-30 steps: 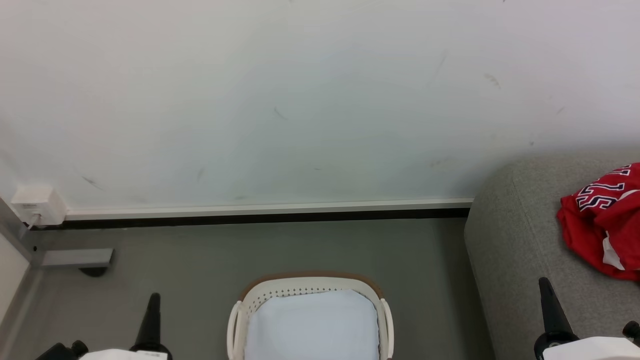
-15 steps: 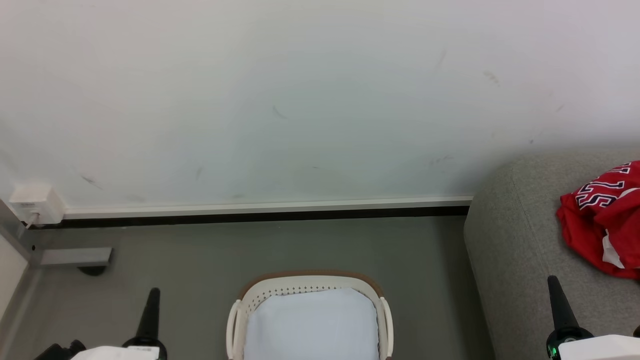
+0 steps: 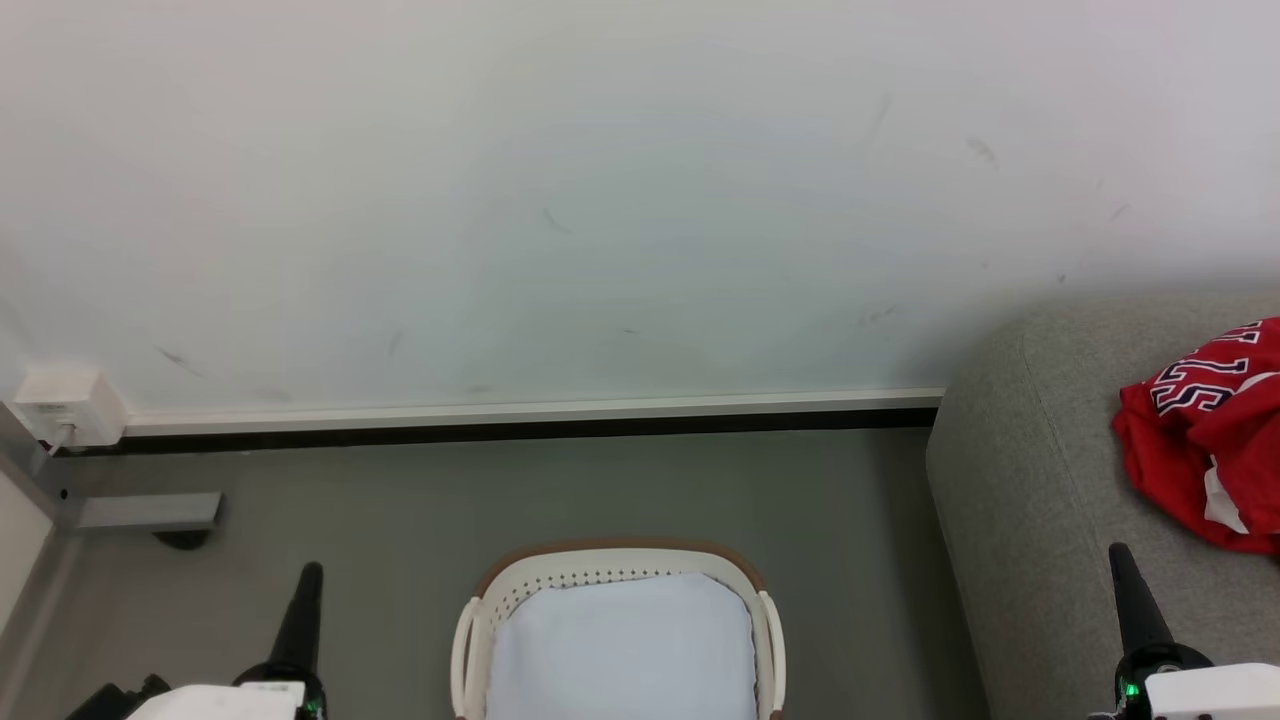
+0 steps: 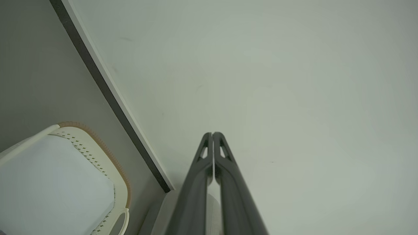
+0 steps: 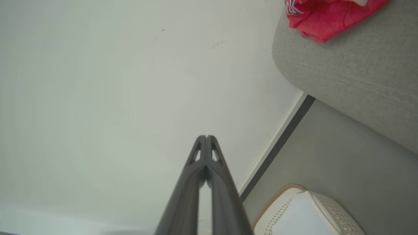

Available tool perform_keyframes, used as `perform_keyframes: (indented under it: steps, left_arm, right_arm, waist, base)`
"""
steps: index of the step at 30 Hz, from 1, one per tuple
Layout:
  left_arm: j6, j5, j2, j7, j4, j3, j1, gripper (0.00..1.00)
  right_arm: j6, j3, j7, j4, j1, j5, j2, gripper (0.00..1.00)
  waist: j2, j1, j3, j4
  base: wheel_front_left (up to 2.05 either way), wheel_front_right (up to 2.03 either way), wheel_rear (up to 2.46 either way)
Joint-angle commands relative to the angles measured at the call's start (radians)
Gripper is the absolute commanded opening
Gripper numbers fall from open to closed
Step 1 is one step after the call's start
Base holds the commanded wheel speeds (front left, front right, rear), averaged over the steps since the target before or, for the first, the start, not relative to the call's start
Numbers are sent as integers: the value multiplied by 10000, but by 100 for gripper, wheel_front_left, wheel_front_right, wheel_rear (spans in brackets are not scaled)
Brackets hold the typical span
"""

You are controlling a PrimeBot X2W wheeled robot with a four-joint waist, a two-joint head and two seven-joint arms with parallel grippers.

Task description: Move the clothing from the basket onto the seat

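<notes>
**A:** Head view first. Where is the clothing?

**B:** The clothing (image 3: 1200,430) lies bunched on the seat (image 3: 1030,480), to the right of the basket (image 3: 620,552) and well apart from it, with block letters facing up. The basket stands on the floor (image 3: 500,490), its white liner (image 3: 620,650) smooth inside.

**A:** And the grippers?

**B:** The left gripper (image 3: 308,572) stands left of the basket. The right gripper (image 3: 1118,552) stands right of it, seen against the seat. Each shows as one dark spike, jaws closed, holding nothing.

**A:** Left wrist view?

**B:** The left gripper (image 4: 212,134) points at the wall (image 4: 294,81), jaws pressed together tip to tip. The basket (image 4: 120,192) sits to their lower left, and the dark skirting (image 4: 111,98) runs between basket and wall.

**A:** Right wrist view?

**B:** The right gripper (image 5: 206,137) has its jaws together too — nothing between them. The basket (image 5: 294,193) shows at the lower right. The seat (image 5: 352,71) is above it in the picture, and the red clothing (image 5: 326,19) lies on the seat's top — well apart from the basket.
</notes>
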State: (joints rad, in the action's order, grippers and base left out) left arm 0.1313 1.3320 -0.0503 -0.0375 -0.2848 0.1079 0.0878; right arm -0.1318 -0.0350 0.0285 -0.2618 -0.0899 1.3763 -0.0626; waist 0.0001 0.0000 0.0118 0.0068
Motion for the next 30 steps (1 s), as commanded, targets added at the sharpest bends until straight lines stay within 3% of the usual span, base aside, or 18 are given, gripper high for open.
perform_keyframes:
  steps: [1,30]
  left_arm:
    - [-7,201,-45,-74,94,26,170,0]
    - [-10,2348,-16,-667,352,66,238,0]
  right_arm:
    - [14,-66,55,77,-188,170,-10,0]
    - [19,-602,663,186,-213,2004,43,0]
  waist:
    - [-1,0,-4,-2]
    - [-1,0,-115,-52]
  base:
    - [0,0,0]
    - [0,0,0]
